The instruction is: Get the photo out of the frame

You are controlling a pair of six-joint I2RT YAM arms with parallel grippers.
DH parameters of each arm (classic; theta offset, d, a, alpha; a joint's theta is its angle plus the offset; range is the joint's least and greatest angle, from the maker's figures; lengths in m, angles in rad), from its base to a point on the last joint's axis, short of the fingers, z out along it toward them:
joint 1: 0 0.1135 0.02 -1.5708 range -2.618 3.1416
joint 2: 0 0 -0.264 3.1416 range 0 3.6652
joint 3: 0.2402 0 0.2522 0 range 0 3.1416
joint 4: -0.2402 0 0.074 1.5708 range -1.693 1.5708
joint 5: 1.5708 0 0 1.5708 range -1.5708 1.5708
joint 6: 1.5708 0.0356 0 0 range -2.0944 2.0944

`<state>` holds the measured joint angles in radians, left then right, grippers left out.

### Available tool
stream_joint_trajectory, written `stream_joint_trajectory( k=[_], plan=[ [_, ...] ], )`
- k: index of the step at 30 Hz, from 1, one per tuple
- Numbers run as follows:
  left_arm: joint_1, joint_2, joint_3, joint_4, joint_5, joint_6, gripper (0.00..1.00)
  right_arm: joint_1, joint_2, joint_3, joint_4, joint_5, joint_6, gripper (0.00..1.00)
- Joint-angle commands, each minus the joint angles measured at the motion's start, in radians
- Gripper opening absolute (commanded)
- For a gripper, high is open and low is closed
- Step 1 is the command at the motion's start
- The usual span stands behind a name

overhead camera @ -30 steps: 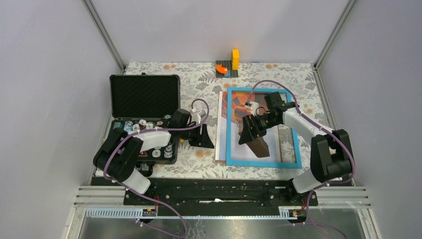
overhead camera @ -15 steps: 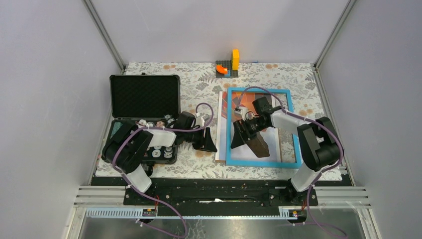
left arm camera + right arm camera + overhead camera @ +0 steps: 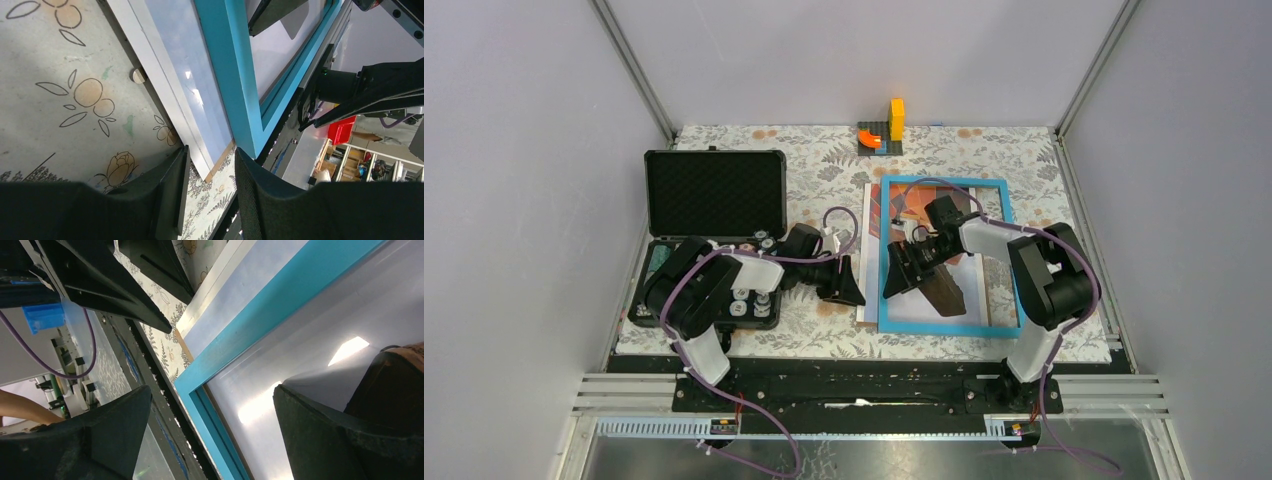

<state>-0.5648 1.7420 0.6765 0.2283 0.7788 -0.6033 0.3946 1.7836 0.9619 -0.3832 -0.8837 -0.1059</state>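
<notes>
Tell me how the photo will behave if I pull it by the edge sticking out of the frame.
The photo looks like a stiff board and lies flat, so it will probably move as one piece. Glare on it suggests a slippery surface. The frame lies over it, so pulling may drag the frame along.

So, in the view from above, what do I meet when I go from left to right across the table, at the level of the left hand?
The black case → left hand → uncovered left strip of the photo → frame. The right hand hangs over the frame, so it is left out.
</notes>
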Motion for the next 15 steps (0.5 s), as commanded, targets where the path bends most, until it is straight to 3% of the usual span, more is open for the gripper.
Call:
stream_joint_trajectory(
  k=[1,15],
  plan=[
    [-0.007,0.031,0.01,0.001,-0.033,0.0,0.43,0.01,0.077,0.015,-0.024,0.098,-0.009,1.0],
    [-0.017,-0.059,-0.06,0.239,0.076,-0.103,0.22,0.01,0.093,0.028,-0.033,0.112,-0.005,1.0]
  ],
)
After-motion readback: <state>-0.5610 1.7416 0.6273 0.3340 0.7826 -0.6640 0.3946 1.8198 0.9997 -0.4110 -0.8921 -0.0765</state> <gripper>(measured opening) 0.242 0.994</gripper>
